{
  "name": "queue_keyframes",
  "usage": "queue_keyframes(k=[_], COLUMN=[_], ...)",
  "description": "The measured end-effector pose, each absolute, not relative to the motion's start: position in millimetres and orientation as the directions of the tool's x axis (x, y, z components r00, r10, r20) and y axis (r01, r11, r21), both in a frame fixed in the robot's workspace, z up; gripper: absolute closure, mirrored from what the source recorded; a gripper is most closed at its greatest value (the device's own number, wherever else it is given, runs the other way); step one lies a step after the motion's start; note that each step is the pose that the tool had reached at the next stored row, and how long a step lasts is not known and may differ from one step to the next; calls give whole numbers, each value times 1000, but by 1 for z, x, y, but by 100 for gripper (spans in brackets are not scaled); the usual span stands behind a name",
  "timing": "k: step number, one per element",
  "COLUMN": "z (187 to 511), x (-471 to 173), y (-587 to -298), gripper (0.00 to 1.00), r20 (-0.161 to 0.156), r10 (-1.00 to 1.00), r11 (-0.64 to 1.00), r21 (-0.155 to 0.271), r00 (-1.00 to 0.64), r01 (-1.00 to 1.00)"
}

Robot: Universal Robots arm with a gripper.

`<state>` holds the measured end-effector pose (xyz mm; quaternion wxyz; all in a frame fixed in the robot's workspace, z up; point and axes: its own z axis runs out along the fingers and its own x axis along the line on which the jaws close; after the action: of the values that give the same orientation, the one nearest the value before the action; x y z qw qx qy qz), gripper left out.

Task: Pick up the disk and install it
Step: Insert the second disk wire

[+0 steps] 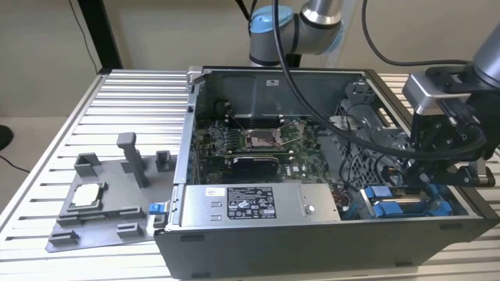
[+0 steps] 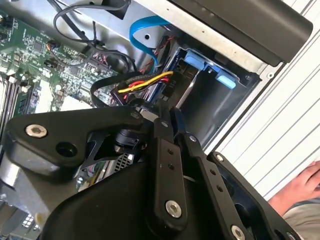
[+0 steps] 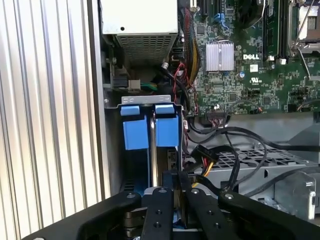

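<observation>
The disk stands edge-on in the drive bay at the corner of the open computer case. I see it as a thin silvery edge between two blue carrier tabs. In the second wrist view the same silvery edge of the disk runs from my fingertips up toward the blue tabs. My gripper hangs directly over the bay, its two black fingers close together and shut on the disk's upper edge. In the exterior view the gripper hovers at the case's right side above the blue carriers.
Black, yellow and red cables crowd the bay beside the motherboard. A power supply lies along the case front. On the slatted table, a grey fixture holds a small square chip. A person's hand rests outside the case.
</observation>
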<state>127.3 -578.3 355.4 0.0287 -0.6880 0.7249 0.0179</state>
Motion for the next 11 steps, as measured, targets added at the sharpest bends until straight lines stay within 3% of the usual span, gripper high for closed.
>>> queue_keyframes(k=[11], z=[349], x=[126], y=[-577], gripper=[100], r20=[-67], r10=[-996], r11=[53], r21=[-22], r00=[-51], r01=[-998])
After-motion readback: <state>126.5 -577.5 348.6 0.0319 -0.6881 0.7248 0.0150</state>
